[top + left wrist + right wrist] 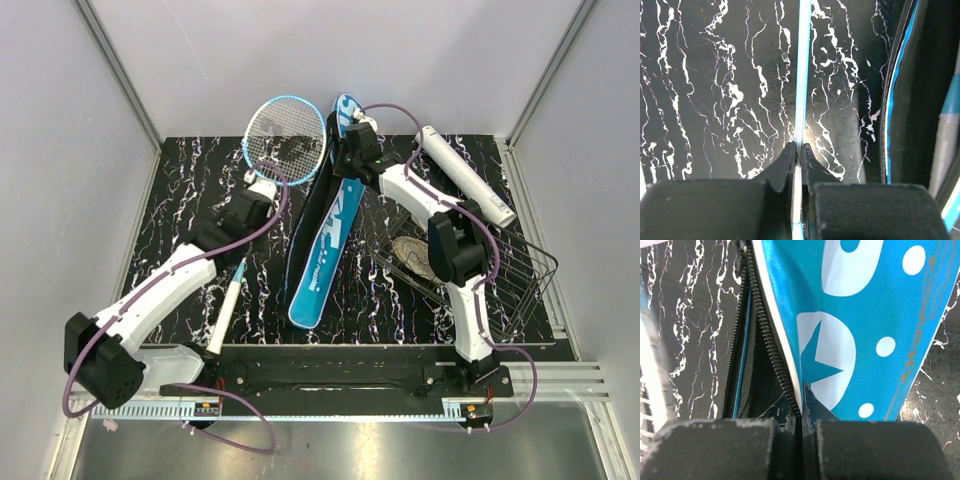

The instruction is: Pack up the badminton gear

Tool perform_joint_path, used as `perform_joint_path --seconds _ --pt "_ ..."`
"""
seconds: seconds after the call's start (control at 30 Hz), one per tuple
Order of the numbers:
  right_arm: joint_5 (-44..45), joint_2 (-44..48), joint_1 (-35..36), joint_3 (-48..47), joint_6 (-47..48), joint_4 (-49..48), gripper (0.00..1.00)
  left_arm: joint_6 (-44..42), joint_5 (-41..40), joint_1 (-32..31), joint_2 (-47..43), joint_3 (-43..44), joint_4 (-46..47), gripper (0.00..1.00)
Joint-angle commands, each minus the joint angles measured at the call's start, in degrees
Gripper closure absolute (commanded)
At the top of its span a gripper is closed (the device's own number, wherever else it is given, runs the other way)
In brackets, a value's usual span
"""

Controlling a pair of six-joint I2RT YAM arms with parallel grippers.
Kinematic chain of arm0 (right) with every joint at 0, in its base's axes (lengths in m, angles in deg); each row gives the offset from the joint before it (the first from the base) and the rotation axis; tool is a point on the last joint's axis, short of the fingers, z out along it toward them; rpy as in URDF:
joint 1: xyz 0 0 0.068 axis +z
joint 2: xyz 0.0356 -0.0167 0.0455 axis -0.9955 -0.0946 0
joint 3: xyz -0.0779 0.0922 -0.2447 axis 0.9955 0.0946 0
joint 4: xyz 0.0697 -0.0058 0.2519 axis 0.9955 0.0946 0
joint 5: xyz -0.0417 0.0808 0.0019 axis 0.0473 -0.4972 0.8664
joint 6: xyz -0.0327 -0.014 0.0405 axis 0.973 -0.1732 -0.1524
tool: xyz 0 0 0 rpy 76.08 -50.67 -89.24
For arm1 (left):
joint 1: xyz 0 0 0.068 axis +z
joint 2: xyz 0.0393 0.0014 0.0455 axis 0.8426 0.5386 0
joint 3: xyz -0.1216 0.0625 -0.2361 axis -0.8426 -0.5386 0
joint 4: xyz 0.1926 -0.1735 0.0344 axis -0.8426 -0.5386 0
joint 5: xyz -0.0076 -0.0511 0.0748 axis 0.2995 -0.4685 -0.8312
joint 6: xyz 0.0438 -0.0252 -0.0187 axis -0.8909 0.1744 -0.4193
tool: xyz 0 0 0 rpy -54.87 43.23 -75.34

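Top view first: got the racket (285, 140) with its head up at 11 o'clock on the counter (180, 200) and its white handle (222, 315) down at 7. Got the left hand (262, 185) parked over the shaft just under the head. Can't tell the grip from up here. Seeing the cover (325, 250) stretched from 12 down to 6 through the middle, just beside the racket at its 3 o'clock. Found the right hand (350, 138) on the cover's far end at 12. Spotted the tube (465, 175) lying slanted at 2 o'clock, near end right by the far rim of the basket (525, 285) at 4. Also a disc (410, 252) inside the basket.

Left wrist: clamped tight on the light-blue shaft (801, 75), fingers squeezed against it from both sides. Seeing it head straight to 12, with the cover's dark edge over at 3.

Right wrist: pinched closed on the cover's edge right at the zipper (765, 340). Got the blue-and-white face spreading to 1 o'clock and the dark unzipped opening at 11.
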Motion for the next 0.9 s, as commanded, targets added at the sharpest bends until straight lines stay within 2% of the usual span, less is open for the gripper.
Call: perform_joint_path --seconds 0.0,0.4,0.63,0.87 --pt "-3.56 1.01 -3.63 1.31 -5.51 -6.61 1.0 -4.68 -6.85 -2.29 3.14 1.47 0.1 1.0" --pt "-4.97 0.57 -6.1 -1.33 -9.83 -5.65 1.0 -8.55 -16.87 -11.95 4.11 0.68 -1.66 1.0" --pt "-1.72 0.49 -5.05 -7.12 -5.53 2.95 1.0 -8.99 -19.34 -15.21 4.55 -1.25 -4.3 1.0" --pt "1.0 3.39 -3.38 -5.02 -3.77 4.29 1.0 -9.17 -21.88 -18.28 7.97 0.15 -7.11 1.0"
